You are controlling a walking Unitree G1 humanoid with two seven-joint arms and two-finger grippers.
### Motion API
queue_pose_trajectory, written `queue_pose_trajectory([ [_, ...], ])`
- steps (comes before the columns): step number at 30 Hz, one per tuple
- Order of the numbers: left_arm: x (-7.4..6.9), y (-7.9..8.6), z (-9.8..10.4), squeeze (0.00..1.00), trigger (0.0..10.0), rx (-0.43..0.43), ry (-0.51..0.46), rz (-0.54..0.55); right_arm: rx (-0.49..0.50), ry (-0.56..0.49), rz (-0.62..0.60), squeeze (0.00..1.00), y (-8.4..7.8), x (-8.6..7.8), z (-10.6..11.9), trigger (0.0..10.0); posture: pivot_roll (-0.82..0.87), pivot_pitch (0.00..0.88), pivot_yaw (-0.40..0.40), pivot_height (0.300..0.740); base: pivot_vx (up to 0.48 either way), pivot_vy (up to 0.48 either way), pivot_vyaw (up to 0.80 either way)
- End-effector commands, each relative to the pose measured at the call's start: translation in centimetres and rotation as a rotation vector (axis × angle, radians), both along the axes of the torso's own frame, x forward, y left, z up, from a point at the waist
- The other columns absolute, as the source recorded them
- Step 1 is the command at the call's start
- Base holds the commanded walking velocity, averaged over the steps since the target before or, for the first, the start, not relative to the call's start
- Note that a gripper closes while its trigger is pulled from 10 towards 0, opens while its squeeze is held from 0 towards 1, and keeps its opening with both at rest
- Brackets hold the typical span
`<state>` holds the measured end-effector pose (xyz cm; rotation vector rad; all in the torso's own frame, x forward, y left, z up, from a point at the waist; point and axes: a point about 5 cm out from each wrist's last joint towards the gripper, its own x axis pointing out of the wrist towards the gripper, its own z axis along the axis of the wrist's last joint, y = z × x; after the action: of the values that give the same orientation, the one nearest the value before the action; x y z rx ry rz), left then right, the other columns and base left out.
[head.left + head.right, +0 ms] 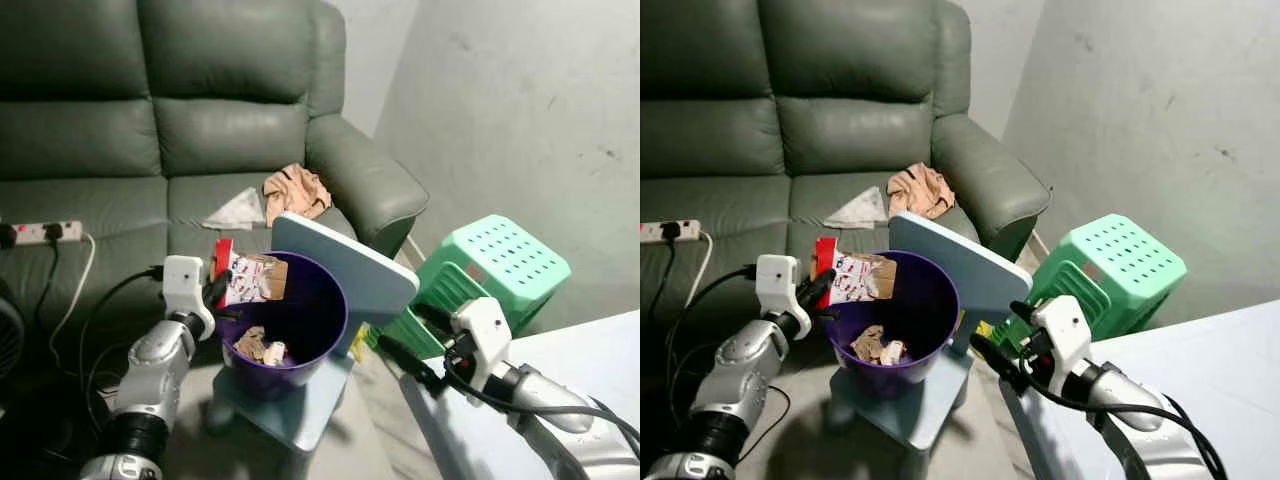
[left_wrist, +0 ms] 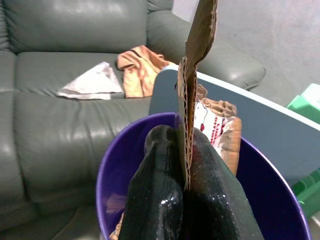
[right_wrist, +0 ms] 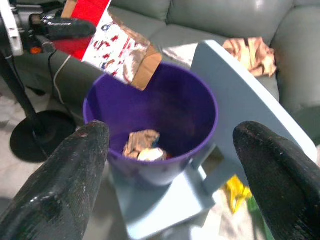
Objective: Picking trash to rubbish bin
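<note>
Left gripper: we've got its fingers pinched tight on the cardboard wrapper, right over the purple bin's rim.
Right gripper: we see fingers spread wide, just beside the bin.
Bin: crumpled scraps inside.

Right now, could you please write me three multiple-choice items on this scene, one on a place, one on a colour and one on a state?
1. Where is the carton held?
A. over the bin's rim
B. on the sofa seat
C. on the green stool

2. What colour is the bin?
A. green
B. purple
C. white

3. How is the right gripper?
A. shut on the carton
B. shut on a cloth
C. open

Answers:
1. A, the left gripper pinches it above the bin's edge.
2. B, its wall and inside are purple.
3. C, its two fingers stand wide apart with nothing between.
</note>
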<state>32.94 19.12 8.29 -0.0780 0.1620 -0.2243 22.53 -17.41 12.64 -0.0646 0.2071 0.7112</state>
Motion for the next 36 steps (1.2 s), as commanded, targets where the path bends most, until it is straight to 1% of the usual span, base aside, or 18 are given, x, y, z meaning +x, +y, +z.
queue_pose_trajectory([
  [1,0.4,-0.4,0.0,0.0,10.0,-0.012,0.006,-0.03,-0.012,-0.003,-0.01,0.0,-0.6,-0.4,0.8,10.0,-0.08,0.176,-0.198,0.74,0.0,0.0,0.0],
  [4,0.5,-0.5,0.4,0.0,10.0,-0.014,-0.006,-0.063,0.017,0.014,-0.018,0.0,-0.8,-1.1,1.6,10.0,-0.1,0.21,-0.211,0.74,0.0,0.0,0.0],
  [6,0.8,-0.2,0.5,0.0,10.0,-0.021,0.0,-0.065,0.023,0.024,-0.015,0.0,-0.7,-1.5,2.1,10.0,-0.1,0.221,-0.214,0.74,0.0,0.0,0.0],
  [11,1.2,-0.1,0.6,0.0,10.0,-0.026,-0.001,-0.084,0.041,0.039,-0.004,0.0,-0.6,-2.1,3.0,10.0,-0.12,0.249,-0.228,0.74,0.0,0.0,0.0],
  [13,1.3,-0.1,0.8,0.0,10.0,-0.045,-0.001,-0.102,0.043,0.04,0.0,0.0,-0.5,-2.1,3.3,10.0,-0.13,0.256,-0.231,0.74,0.0,0.0,0.0],
  [14,1.4,-0.2,0.9,0.93,10.0,-0.063,-0.008,-0.119,0.045,0.042,0.002,0.0,-0.5,-2.3,3.5,10.0,-0.13,0.263,-0.234,0.74,0.0,0.0,0.0],
  [15,1.4,-0.2,0.9,0.93,10.0,-0.063,-0.008,-0.119,0.045,0.042,0.002,0.0,-0.5,-2.3,3.5,10.0,-0.13,0.263,-0.234,0.74,0.0,0.0,0.0],
  [16,1.5,-0.3,1.1,1.0,10.0,-0.073,-0.016,-0.128,0.049,0.048,0.002,0.0,-0.5,-2.4,3.7,10.0,-0.14,0.264,-0.236,0.74,0.0,0.0,0.0],
  [17,1.5,-0.3,1.2,1.0,10.0,-0.083,-0.021,-0.133,0.051,0.051,0.002,0.0,-0.5,-2.4,3.9,10.0,-0.14,0.264,-0.237,0.74,0.0,0.0,0.0],
  [28,1.7,-0.1,1.4,1.0,10.0,-0.085,-0.03,-0.144,0.067,0.065,-0.003,0.0,-0.4,-2.4,4.4,10.0,-0.13,0.265,-0.238,0.74,0.0,0.0,0.0],
  [36,1.9,0.1,2.0,1.0,10.0,-0.099,-0.053,-0.139,0.079,0.066,-0.011,0.0,-0.1,-1.9,4.3,10.0,-0.12,0.244,-0.223,0.74,0.0,0.0,0.0],
])
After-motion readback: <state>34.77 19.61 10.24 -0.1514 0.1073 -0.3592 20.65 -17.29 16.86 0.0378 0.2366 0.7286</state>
